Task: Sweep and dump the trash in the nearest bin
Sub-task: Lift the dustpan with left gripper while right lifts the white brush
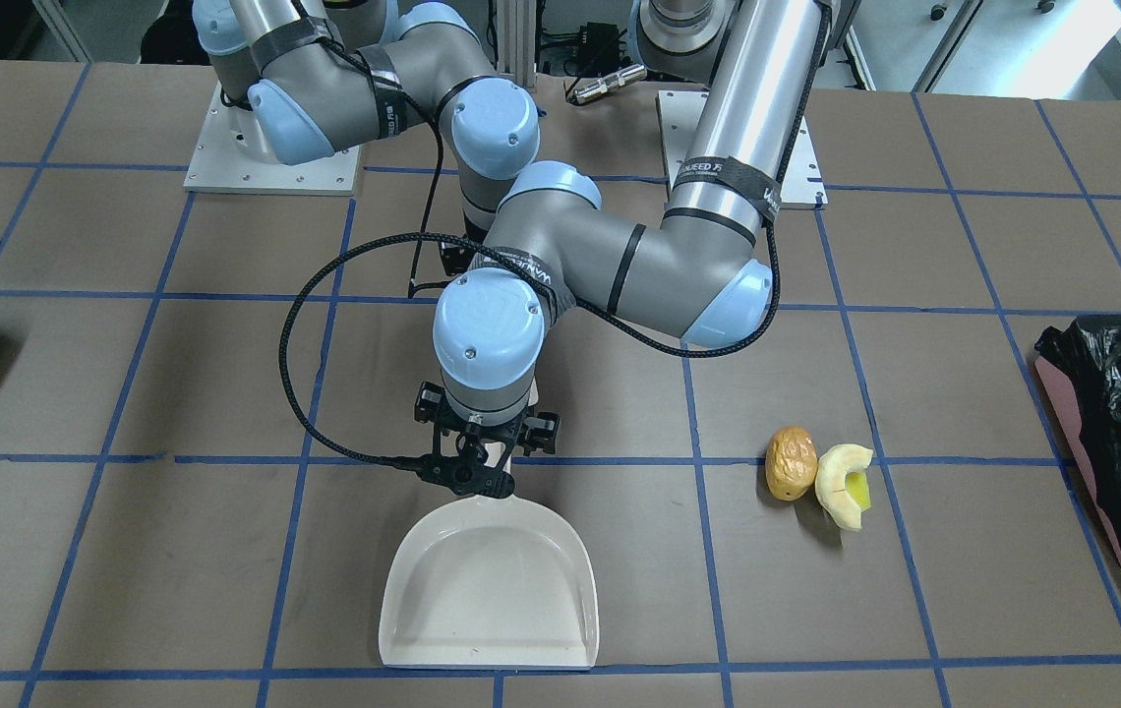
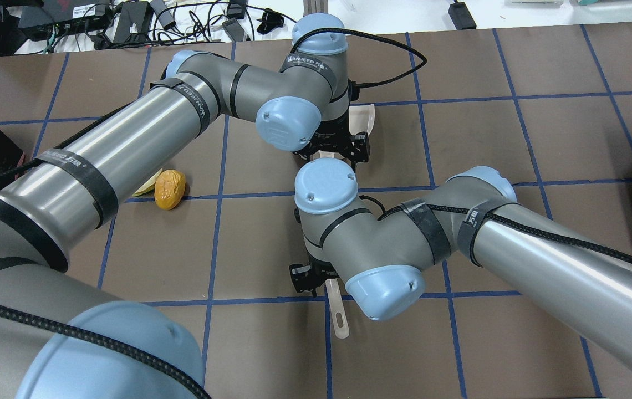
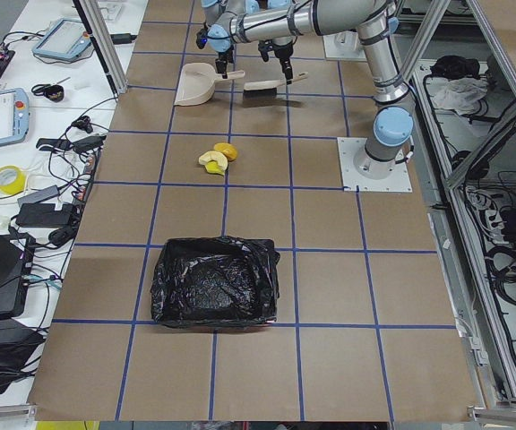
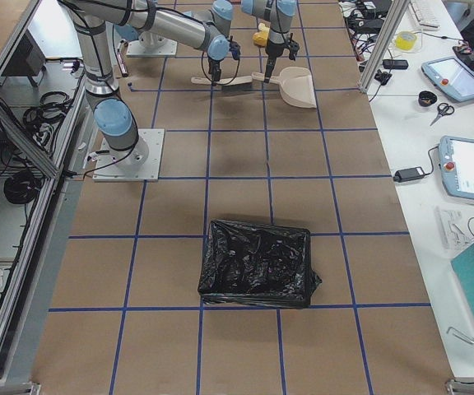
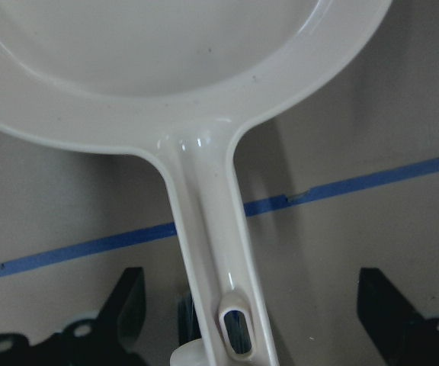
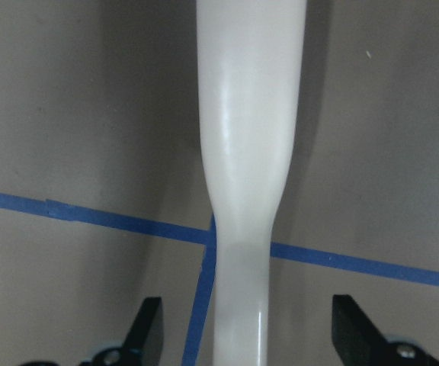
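Note:
The trash lies together on the brown table: a golden-brown potato-like lump (image 1: 791, 462) and a pale yellow apple-slice wedge (image 1: 844, 484). The pink-sided bin (image 1: 1072, 433) with its black bag stands at the table end on my left. My left gripper (image 1: 477, 452) is open over the handle of a white dustpan (image 1: 492, 580). In the left wrist view its fingers (image 5: 128, 305) stand wide on both sides of the handle (image 5: 212, 229). My right gripper (image 2: 316, 277) is open astride a white brush handle (image 6: 250, 152), whose end shows in the overhead view (image 2: 340, 318).
A second black bin (image 4: 257, 263) stands at the table end on my right. Both arms cross close together over the middle of the table. The brush (image 3: 262, 87) lies just behind the dustpan (image 3: 195, 87), towards my base. Blue tape lines grid the table.

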Controlling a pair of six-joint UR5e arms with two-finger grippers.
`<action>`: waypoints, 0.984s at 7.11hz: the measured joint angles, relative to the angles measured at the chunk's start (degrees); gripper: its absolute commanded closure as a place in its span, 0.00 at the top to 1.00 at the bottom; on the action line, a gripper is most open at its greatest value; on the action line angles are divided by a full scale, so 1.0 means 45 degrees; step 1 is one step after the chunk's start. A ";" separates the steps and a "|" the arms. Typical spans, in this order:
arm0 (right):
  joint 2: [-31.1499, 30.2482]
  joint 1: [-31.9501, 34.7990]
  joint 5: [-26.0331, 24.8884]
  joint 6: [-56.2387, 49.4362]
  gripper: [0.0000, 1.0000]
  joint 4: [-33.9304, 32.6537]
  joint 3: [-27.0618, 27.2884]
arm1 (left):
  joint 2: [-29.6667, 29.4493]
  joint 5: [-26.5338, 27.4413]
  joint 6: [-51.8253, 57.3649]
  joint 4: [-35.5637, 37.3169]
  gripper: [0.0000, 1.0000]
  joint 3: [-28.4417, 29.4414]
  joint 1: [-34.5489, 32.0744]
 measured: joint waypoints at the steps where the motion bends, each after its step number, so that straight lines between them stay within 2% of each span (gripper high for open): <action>1: 0.0013 0.0021 0.0009 0.0007 0.59 -0.0036 0.0127 | -0.0006 0.0020 0.0097 -0.0137 0.90 -0.0063 0.0000; 2: 0.0019 0.0049 0.0008 0.0028 0.53 -0.0050 0.0222 | -0.0013 0.0020 0.0138 -0.0193 0.74 -0.0094 -0.0002; 3: 0.0024 0.0068 0.0005 0.0072 0.50 -0.0052 0.0269 | -0.0023 0.0002 0.0148 -0.0253 0.74 -0.0113 -0.0002; 4: 0.0021 0.0079 0.0004 0.0142 0.41 -0.0050 0.0291 | -0.0031 -0.0019 0.0146 -0.0326 0.74 -0.0125 -0.0002; 5: 0.0014 0.0085 -0.0001 0.0257 0.30 -0.0050 0.0298 | -0.0036 -0.0030 0.0143 -0.0363 0.74 -0.0157 -0.0002; 6: 0.0013 0.0088 -0.0008 0.0355 0.08 -0.0049 0.0303 | -0.0038 -0.0043 0.0142 -0.0370 0.74 -0.0194 -0.0002; 7: 0.0018 0.0089 -0.0013 0.0397 0.00 -0.0049 0.0301 | -0.0038 -0.0060 0.0142 -0.0371 0.62 -0.0211 -0.0002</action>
